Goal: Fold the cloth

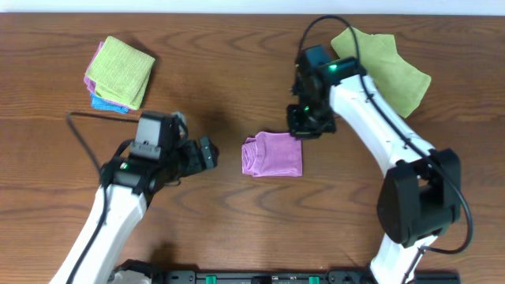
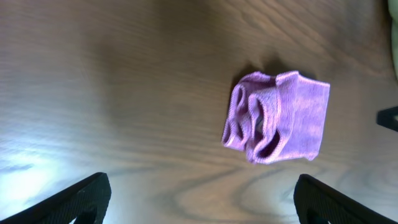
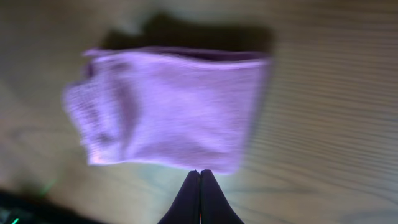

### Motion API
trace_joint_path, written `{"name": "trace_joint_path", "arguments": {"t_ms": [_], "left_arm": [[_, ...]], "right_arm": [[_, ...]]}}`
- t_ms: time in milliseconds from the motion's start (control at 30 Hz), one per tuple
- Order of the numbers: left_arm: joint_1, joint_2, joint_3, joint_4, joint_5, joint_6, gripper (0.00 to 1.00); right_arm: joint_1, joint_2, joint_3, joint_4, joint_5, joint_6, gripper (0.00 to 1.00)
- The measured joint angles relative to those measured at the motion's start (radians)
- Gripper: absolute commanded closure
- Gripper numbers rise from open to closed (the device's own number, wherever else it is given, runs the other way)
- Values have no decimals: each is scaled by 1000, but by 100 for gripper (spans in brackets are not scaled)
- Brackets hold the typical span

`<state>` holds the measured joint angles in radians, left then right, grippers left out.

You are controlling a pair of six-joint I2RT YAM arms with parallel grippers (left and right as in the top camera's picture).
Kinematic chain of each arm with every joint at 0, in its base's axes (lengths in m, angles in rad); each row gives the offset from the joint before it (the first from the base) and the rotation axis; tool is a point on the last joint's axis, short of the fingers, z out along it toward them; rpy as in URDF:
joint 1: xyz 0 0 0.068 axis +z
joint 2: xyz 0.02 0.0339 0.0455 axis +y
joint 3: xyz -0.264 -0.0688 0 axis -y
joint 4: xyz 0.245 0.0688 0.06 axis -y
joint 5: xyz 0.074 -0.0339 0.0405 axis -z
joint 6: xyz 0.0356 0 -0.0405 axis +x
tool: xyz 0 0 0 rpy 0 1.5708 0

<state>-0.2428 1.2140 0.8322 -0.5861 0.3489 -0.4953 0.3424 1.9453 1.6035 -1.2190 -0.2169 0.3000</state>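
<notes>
**Cloth folded at mid-table**

Small purple square, loose loops along its left edge. Right gripper just beside the far right corner, fingers pressed together, pinching nothing. Left gripper left of it and apart, fingers spread wide. Green cloth far right; stack far left.

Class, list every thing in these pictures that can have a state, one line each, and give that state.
purple cloth: folded small, lying flat, unheld, loose loops along one edge.
left hand: open, empty, beside the purple cloth.
right hand: shut, empty, at the purple cloth's edge.
green cloth: unfolded, rumpled.
stack of cloths: folded, piled, a green one on top.
</notes>
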Motion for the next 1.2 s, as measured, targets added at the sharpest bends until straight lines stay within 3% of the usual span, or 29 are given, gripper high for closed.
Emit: {"name": "trace_joint_path", "arguments": {"t_ms": [433,733,1200], "left_arm": [[-62,404,-8,307,254,-18,5],[-106,492,-8,436,325,-82,5],[-107,529,-8,475,366,-117,5]], "right_arm": [[-149,0,-212,133,69,3,98],[-150,0,-319,278,60,7,98],[-106,7,-353,398,-65,37,99]]}}
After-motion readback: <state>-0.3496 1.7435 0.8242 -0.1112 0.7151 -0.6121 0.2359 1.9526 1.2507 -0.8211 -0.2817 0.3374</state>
